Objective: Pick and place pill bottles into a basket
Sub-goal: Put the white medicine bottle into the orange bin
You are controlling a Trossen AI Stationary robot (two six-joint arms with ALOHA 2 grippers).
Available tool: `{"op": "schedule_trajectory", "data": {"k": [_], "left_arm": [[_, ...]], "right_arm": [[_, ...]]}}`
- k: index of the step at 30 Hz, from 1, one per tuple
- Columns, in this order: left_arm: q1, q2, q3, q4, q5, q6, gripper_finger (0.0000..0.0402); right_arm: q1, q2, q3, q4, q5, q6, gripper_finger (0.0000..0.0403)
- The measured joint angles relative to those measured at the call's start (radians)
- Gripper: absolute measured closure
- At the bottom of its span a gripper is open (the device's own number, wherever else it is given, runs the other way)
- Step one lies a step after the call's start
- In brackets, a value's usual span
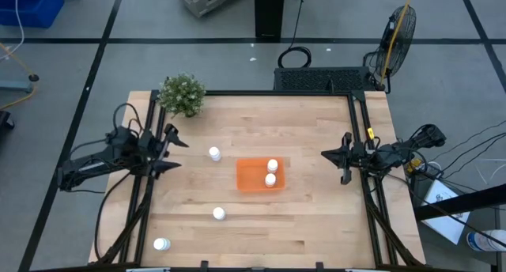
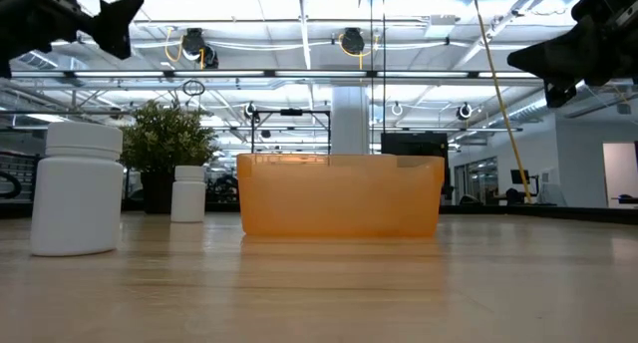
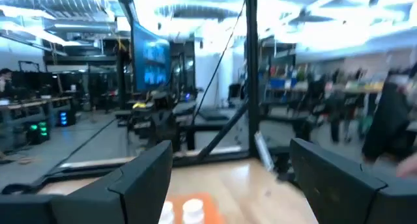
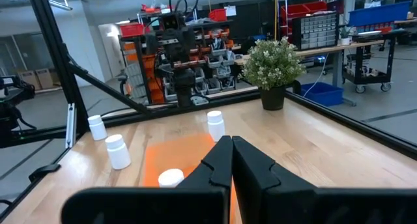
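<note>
The orange basket (image 1: 251,177) sits at the table's middle with two white pill bottles (image 1: 273,165) (image 1: 269,179) standing in its right part. Three more bottles stand upright on the wood: one (image 1: 214,153) left of the basket's far side, one (image 1: 219,213) nearer, and one (image 1: 161,244) at the near left corner. My left gripper (image 1: 175,152) hovers open and empty above the table's left side; its wrist view (image 3: 228,178) shows the basket (image 3: 212,208) below. My right gripper (image 1: 326,154) is shut and empty (image 4: 231,146) above the table's right side, pointing at the basket (image 4: 176,152).
A green potted plant (image 1: 182,94) stands at the far left corner. A black frame rail (image 1: 277,92) borders the table's far side, and more rails run along its left and right sides. Bare wood lies between the basket and my right gripper.
</note>
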Motion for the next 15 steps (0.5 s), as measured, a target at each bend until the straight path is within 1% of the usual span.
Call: {"op": "schedule_trajectory", "data": {"k": [3, 6, 13, 15], "left_arm": [[0.0, 0.0, 0.0, 0.047, 0.021, -0.13, 0.0091], [0.0, 0.001, 0.0, 0.038, 0.025, -0.249, 0.0091], [-0.001, 0.001, 0.0, 0.06, 0.028, -0.294, 0.0091], [-0.001, 0.0, 0.0, 0.078, -0.023, -0.339, 0.0092]], "right_arm": [[0.0, 0.0, 0.0, 0.0, 0.0, 0.0, 0.0403], [0.0, 0.0, 0.0, 0.0, 0.0, 0.0, 0.0403], [0.0, 0.0, 0.002, 0.0, 0.0, 0.0, 0.0403], [0.0, 0.0, 0.002, 0.0, 0.0, 0.0, 0.0403]]}}
